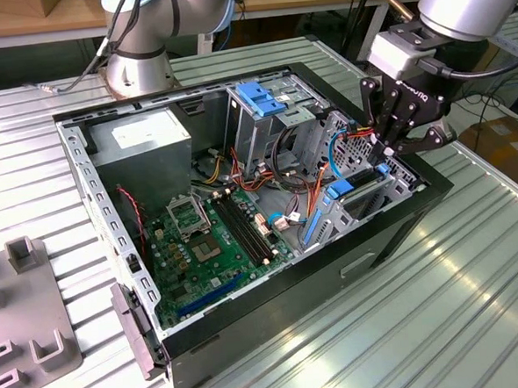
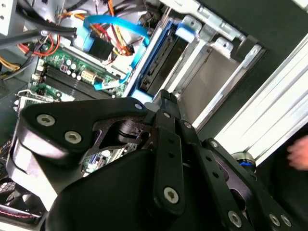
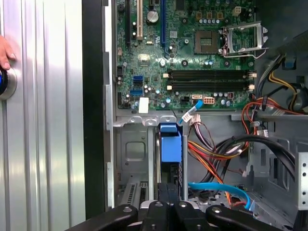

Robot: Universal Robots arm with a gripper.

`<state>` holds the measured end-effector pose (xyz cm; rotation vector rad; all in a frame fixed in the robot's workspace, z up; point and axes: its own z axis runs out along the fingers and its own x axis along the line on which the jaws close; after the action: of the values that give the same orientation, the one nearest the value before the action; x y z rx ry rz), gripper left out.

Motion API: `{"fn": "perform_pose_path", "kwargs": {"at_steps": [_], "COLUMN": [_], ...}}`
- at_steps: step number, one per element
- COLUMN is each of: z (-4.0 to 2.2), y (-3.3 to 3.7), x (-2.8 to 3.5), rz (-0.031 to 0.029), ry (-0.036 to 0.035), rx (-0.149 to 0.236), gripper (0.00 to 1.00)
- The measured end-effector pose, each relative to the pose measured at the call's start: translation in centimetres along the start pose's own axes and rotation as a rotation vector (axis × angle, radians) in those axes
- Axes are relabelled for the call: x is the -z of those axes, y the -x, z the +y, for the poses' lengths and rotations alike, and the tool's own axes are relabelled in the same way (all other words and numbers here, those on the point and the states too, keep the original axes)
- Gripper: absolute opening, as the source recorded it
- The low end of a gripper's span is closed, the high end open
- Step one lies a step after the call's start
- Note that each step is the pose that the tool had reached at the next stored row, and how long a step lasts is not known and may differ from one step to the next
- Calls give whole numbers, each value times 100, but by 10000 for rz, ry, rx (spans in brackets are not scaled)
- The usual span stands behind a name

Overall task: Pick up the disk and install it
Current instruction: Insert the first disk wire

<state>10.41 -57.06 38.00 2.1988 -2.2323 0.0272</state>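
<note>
One open computer case (image 1: 275, 316) lies below the jaws, its motherboard (image 3: 192, 53) far beyond their tips. On the gripper (image 2: 166, 96) the jaws are closed together. Just ahead of them, the disk (image 3: 170, 142) stands in the drive bay (image 3: 134, 154).

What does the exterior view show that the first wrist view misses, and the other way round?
The exterior view adds the arm's base, the power supply and a grey fixture on the table beside the case. The first wrist view adds a hand by a blue-ringed button. Both show the motherboard, the blue-framed disk inside the case, and the gripper close over it.
</note>
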Motion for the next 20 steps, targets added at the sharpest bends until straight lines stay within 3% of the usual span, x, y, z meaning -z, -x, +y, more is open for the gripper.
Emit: {"fn": "perform_pose_path", "kwargs": {"at_steps": [7, 12, 16, 20], "z": [-310, -329, -353, -395], "y": [31, 32, 41, 160], "x": [-3, -4, -4, -2], "rz": [34, 28, 26, 29], "ry": [-2, -17, -19, -19], "rx": [85, 848, 909, 924], "gripper": [10, 10, 10, 10]}}
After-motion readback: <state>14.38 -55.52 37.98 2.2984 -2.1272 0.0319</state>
